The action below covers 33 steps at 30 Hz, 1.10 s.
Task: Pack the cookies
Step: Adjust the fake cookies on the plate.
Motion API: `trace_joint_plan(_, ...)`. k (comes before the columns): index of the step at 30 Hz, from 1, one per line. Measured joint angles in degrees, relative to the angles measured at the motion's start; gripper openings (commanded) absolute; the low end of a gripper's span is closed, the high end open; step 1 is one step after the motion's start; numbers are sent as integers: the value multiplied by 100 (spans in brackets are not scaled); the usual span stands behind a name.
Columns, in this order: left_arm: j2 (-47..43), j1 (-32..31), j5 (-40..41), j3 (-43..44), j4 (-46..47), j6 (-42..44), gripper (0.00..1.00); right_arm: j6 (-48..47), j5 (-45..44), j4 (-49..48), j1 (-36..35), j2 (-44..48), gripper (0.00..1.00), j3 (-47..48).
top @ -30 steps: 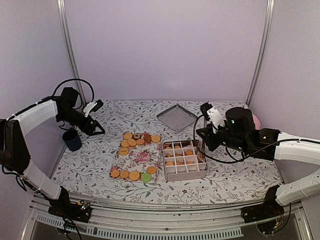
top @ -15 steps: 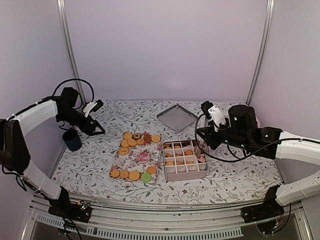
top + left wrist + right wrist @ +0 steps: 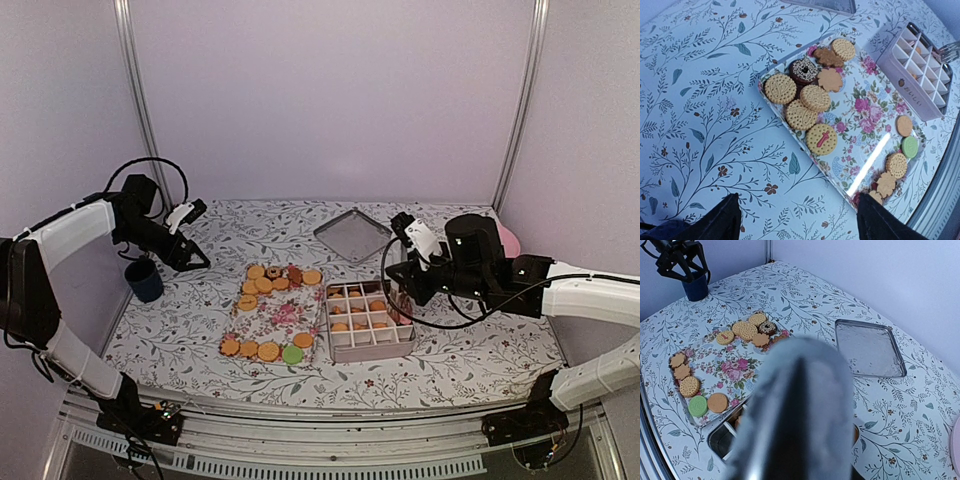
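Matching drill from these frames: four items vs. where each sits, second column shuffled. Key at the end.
Items
1. green cookie
2. blue cup
3. silver tray
4. divided box

Places
a. behind the box, farthest back
b. near end of the floral tray
c. far left
d. directly right of the floral tray

Pairs: 1-b, 2-c, 3-a, 4-d

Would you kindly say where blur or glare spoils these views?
Right wrist view: the right pincer is a grey, out-of-focus mass hiding most of the divided box. Left wrist view: a white glare streak crosses the floral tray. Top view: even, purplish light.
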State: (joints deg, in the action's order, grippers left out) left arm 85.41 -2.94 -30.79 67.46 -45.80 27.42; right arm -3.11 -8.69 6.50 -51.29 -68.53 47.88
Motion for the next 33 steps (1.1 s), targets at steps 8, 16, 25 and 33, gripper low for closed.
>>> trace_joint_plan(8,0,0,0,0,0,0,80,-74,-107,-9,2,-11,14,0)
trace_joint_plan(16,0,0,0,0,0,-2,80,-105,-170,-9,7,-7,4,0)
trace_joint_plan(25,2,0,0,0,-46,-4,80,-227,-63,-127,70,-13,8,-151)
trace_joint_plan(33,2,0,2,0,-85,-2,81,-293,59,-83,175,-48,28,-76)
